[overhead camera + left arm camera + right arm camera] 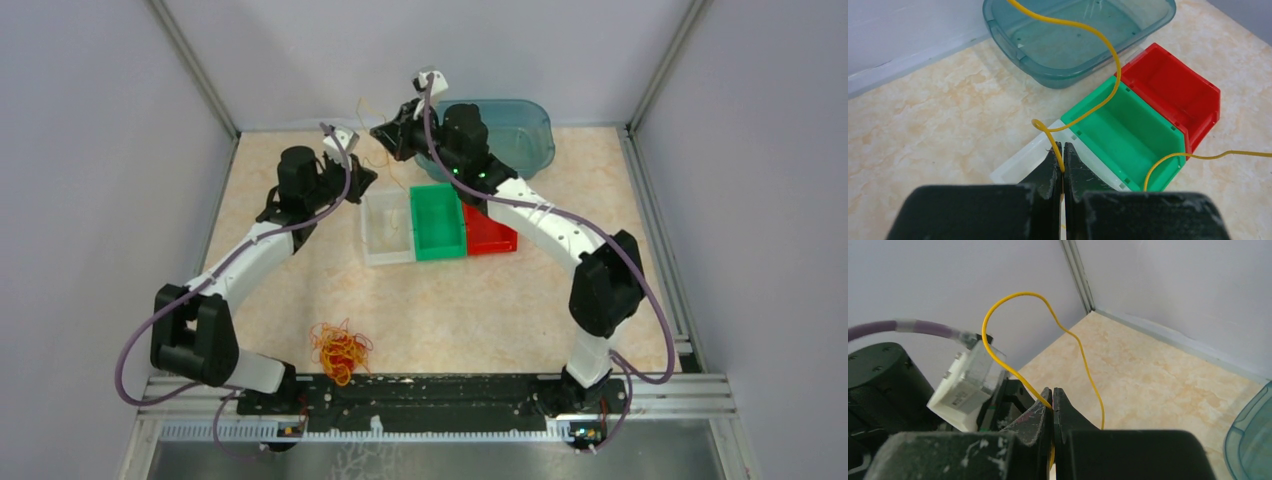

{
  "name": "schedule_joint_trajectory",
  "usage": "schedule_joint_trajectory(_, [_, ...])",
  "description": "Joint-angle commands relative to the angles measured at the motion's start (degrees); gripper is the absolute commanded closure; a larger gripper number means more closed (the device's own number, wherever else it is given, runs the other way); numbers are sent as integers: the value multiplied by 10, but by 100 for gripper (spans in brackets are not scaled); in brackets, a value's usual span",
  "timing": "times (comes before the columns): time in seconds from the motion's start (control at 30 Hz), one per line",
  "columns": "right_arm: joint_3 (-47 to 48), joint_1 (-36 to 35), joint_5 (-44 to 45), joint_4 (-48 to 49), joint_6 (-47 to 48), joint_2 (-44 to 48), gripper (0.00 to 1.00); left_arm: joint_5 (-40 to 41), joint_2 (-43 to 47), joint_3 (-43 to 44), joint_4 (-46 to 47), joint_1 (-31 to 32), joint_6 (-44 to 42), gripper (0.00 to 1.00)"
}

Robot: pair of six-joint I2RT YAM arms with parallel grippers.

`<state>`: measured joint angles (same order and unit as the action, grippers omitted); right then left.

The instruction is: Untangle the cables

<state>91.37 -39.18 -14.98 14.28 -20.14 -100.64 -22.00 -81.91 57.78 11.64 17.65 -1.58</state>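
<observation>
**Top external view:** the camera is looking steeply down from above and behind the arm bases (420,405), standing far off and taking in the whole table (500,320).

**Left wrist view:** the camera is peering close along the left gripper (1063,152) toward the green bin (1123,135), red bin (1173,85) and teal tub (1073,45), which the overhead view is also showing.

**Right wrist view:** the camera is facing a wall corner (1079,280) close over the right gripper (1052,395), sharing the tub's edge and the yellow cable (1013,300) with the left wrist view.

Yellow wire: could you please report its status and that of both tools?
Left tool shut on yellow wire. Right tool shut on it too. Tangled clump lies apart, ungripped. No obstruction seen.
</observation>
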Motion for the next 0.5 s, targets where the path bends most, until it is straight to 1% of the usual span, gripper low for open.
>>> schedule_joint_trajectory(0.0, [3, 6, 27, 11, -4, -23, 100, 35, 4, 20, 30, 3, -15, 99])
schedule_joint_trajectory(0.13, [-10, 10, 41, 21, -5, -40, 100, 44, 0, 18, 36, 4, 0, 96])
schedule_joint_trajectory(0.2, [-23, 13, 57, 27, -8, -44, 100, 26, -3, 17, 44, 4, -2, 89])
schedule_joint_trajectory(0.3, [-44, 18, 74, 35, -18, -44, 100, 13, -12, 22, 55, 4, -4, 84])
schedule_joint_trajectory(0.33, [-48, 19, 75, 35, -20, -44, 100, 2, -17, 30, 41, 4, -6, 80])
schedule_joint_trajectory(0.43, [-62, 23, 84, 39, -23, -42, 100, -42, -27, 47, -10, 4, -18, 61])
schedule_joint_trajectory(0.47, [-67, 23, 85, 43, -25, -41, 100, -48, -26, 47, -23, 6, -24, 58])
